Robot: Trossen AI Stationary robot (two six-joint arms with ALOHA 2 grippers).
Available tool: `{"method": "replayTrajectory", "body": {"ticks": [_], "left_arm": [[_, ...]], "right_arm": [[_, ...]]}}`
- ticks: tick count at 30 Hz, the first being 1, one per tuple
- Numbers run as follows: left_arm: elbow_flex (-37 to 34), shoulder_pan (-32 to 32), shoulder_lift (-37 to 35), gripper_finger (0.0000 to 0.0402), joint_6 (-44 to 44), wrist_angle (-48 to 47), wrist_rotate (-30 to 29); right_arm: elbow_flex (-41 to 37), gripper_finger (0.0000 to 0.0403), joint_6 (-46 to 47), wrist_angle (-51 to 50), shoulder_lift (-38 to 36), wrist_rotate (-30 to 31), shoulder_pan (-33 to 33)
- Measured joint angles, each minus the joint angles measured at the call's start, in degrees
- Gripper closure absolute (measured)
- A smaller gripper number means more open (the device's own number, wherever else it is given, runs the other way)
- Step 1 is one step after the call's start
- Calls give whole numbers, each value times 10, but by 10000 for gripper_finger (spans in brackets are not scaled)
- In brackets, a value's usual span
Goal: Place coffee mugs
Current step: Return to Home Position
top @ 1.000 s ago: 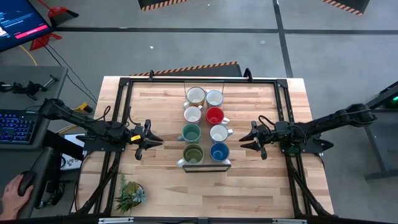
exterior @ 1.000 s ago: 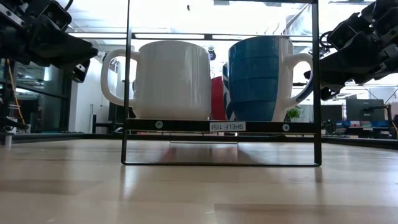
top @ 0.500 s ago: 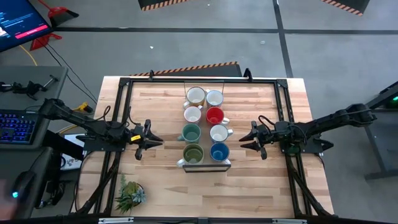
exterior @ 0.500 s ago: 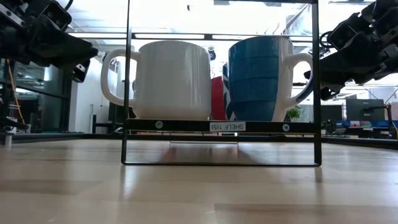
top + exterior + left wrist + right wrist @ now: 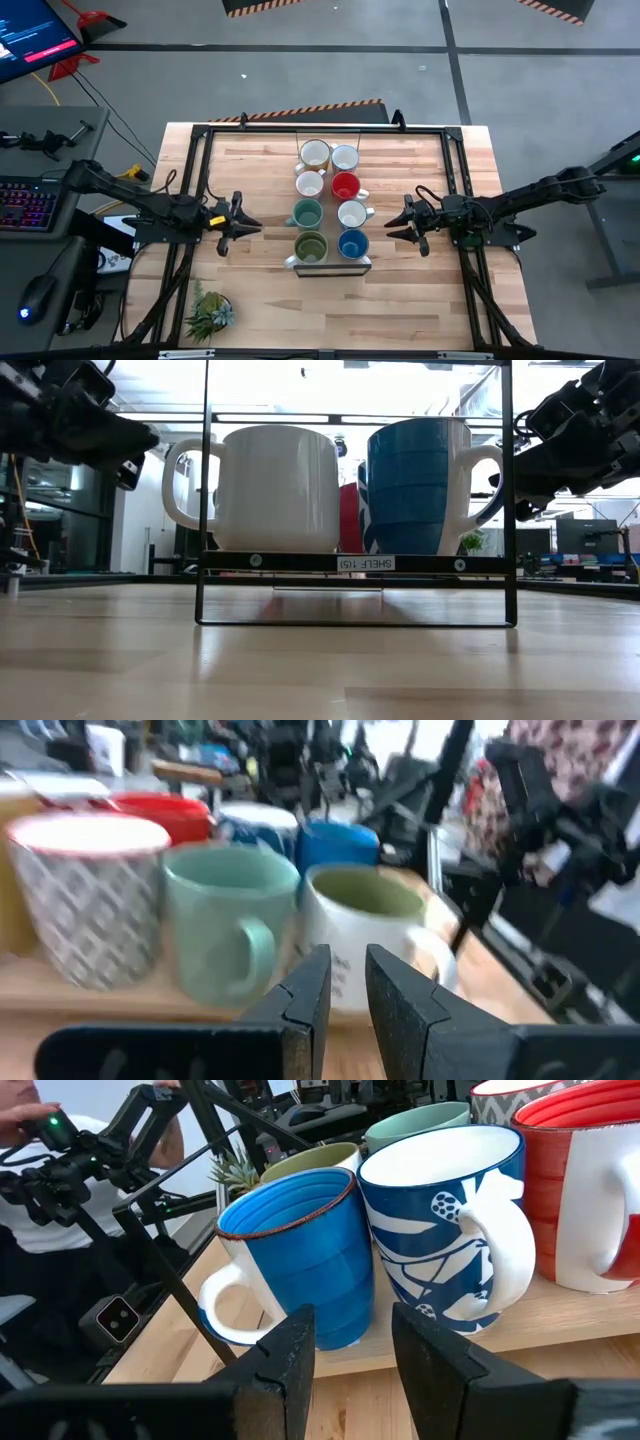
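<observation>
Eight mugs (image 5: 309,184) in two rows of four on a shelf (image 5: 328,266), between left gripper (image 5: 243,222) and right gripper (image 5: 403,222). Both grippers empty, fingers a narrow gap apart, pointing at the mugs, near but not touching. Nearest the left gripper: teal mug (image 5: 307,213) and olive mug (image 5: 310,246). Nearest the right gripper: patterned mug (image 5: 352,214) and blue mug (image 5: 352,244). From table height, only the two front mugs and slivers of red mug (image 5: 348,518) and patterned mug visible, the rest hidden behind. Left wrist view blurred. Red mug cut off in right wrist view. Compared with a second ago: grippers and mugs unmoved, person's hand gone from the mouse (image 5: 33,291) off the table, behind the left gripper.
</observation>
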Motion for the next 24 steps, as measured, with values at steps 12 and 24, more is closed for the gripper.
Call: {"method": "replayTrajectory", "body": {"ticks": [12,24], "left_arm": [[0,87,-189,343,0,-206,2],[0,119,-269,343,0,-207,2]], "right_arm": [[0,284,0,0,0,0,0],[0,284,0,-5,0,0,0]]}}
